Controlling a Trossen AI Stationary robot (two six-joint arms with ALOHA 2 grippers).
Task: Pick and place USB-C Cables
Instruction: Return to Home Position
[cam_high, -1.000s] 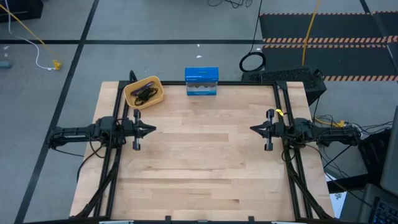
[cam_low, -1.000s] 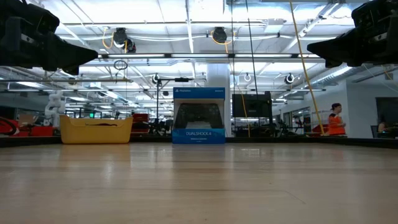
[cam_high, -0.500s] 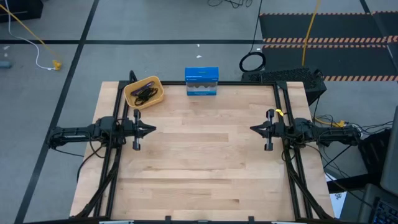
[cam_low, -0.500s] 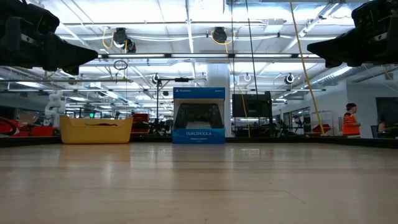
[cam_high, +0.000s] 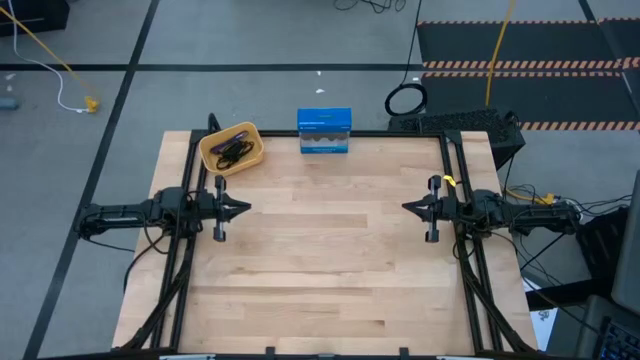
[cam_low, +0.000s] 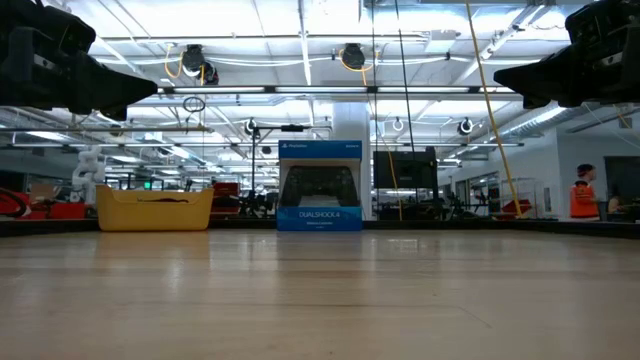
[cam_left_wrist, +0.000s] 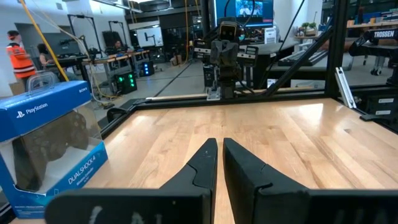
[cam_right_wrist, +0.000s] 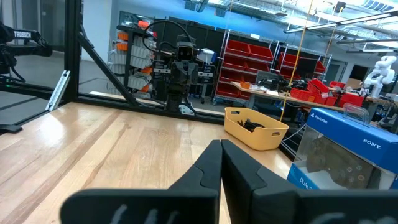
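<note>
While the bin (cam_high: 257, 158) holds cables (cam_high: 233, 150), box (cam_high: 324, 131) reads PlayStation (DUALSHOCK 4).

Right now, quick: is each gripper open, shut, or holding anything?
Left gripper: shut, holding nothing, over the left side of the table.
Right gripper: shut, holding nothing, over the right side.

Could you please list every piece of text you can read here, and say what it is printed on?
"DUALSHOCK 4": front of the blue box.
"PlayStation", "SONY": the same box's top.
"TROSSEN": dark equipment beyond the table.
The box's smaller print is too small to read.
</note>
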